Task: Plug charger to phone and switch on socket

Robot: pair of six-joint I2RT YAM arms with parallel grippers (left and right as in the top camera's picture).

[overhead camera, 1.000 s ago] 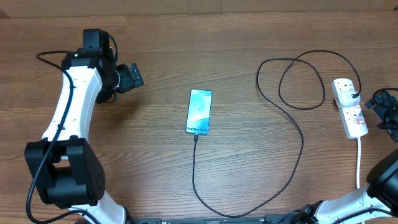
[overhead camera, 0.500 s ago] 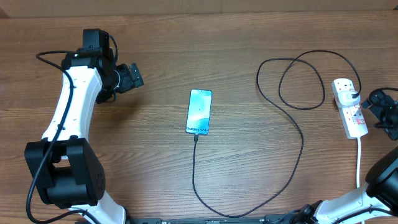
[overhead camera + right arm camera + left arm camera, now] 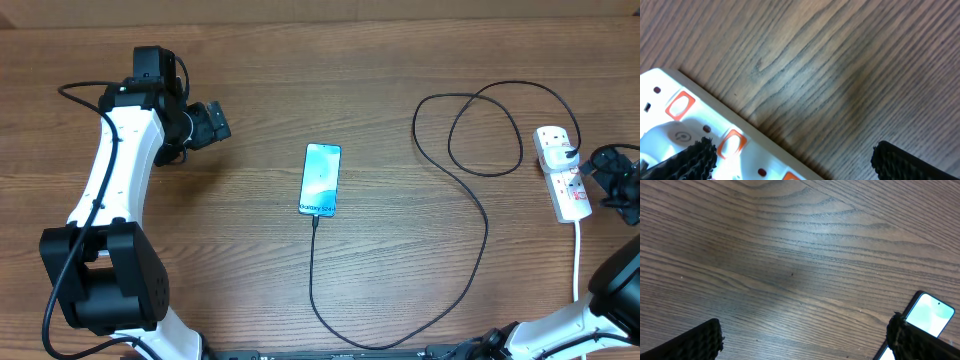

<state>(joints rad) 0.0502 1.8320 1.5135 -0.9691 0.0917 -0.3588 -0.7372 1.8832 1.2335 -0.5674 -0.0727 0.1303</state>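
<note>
The phone (image 3: 320,180) lies flat mid-table with its light blue screen lit; in the left wrist view one corner of the phone (image 3: 931,314) shows at the lower right. The charger (image 3: 487,230), a thin black cable, runs from the phone's near end, curves round the front, loops at the back right and ends at the socket (image 3: 562,172). My left gripper (image 3: 215,122) stands open well to the left of the phone, over bare wood (image 3: 802,342). Just right of the socket is my right gripper (image 3: 603,178), open, with the socket's red switches (image 3: 731,142) beside its left finger (image 3: 687,160).
A white cord (image 3: 577,265) leads from the socket toward the table's front edge. The wooden table (image 3: 250,260) reaches a pale wall along the back. The left arm's white links (image 3: 110,180) lie over the left side.
My right gripper has edged slightly left toward the socket. The left arm, phone and cable have not moved.
</note>
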